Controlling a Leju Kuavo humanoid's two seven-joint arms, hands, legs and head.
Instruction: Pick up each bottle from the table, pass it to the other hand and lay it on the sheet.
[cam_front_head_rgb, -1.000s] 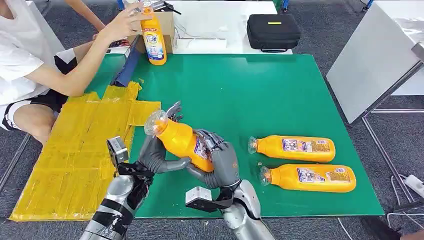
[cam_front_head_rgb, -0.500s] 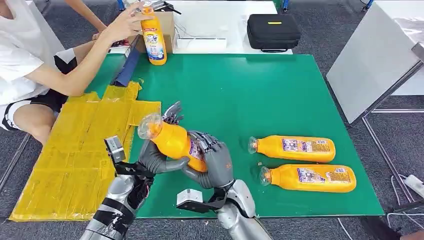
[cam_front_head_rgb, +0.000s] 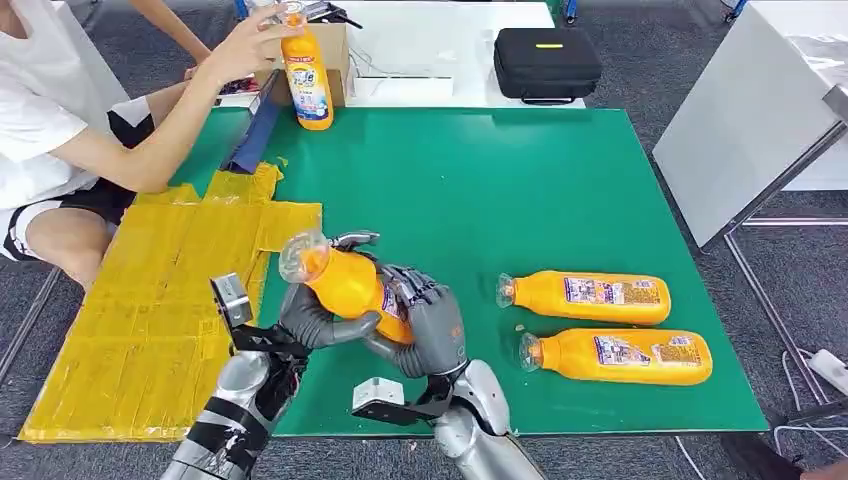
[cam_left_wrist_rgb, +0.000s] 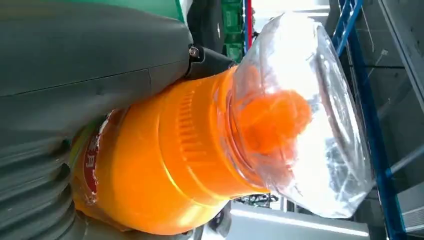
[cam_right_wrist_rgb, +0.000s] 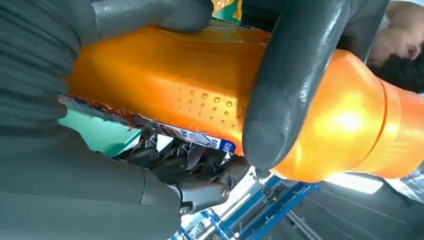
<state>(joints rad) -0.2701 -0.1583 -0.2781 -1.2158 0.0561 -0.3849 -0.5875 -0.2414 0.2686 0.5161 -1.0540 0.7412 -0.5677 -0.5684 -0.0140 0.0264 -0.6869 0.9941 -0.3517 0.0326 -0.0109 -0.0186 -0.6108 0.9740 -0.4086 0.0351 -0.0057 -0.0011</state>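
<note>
Handover in progress, lower centre of the head frame. The orange bottle (cam_front_head_rgb: 350, 285) is held off the green table (cam_front_head_rgb: 520, 180) by both hands at once: the left hand (cam_front_head_rgb: 315, 310) wraps the neck end just below the clear cap (cam_front_head_rgb: 300, 255), and the right hand (cam_front_head_rgb: 425, 325) clasps the labelled base end. The bottle lies tilted, cap toward the upper left, base toward the lower right.

Change vs. 0.5 s ago: the left hand's upper fingers (cam_front_head_rgb: 355, 240), then raised and spread above the bottle's shoulder, are now folded down over it. The bottle itself has barely shifted. Change vs. 1.0 s ago: the whole cluster (both hands plus bottle) sits slightly further left in the frame, nearer the yellow sheet (cam_front_head_rgb: 160, 300).

Left wrist view confirms the grey thumb pressed along the orange shoulder of the bottle (cam_left_wrist_rgb: 165, 160). Right wrist view shows a dark finger (cam_right_wrist_rgb: 295, 85) lying across the orange body (cam_right_wrist_rgb: 200, 95), so the right hand has not let go.

Judgement: the receiving grip looks made; what is left of this step is for the right hand to release, then the left can carry the bottle to the sheet, which lies in the left half of the frame.

Two more bottles lie on their sides at right of frame, an upper one (cam_front_head_rgb: 590, 297) and a lower one (cam_front_head_rgb: 620, 356), untouched. Upper left: a person's hand (cam_front_head_rgb: 245, 45) rests on an upright bottle (cam_front_head_rgb: 310, 80).
</note>
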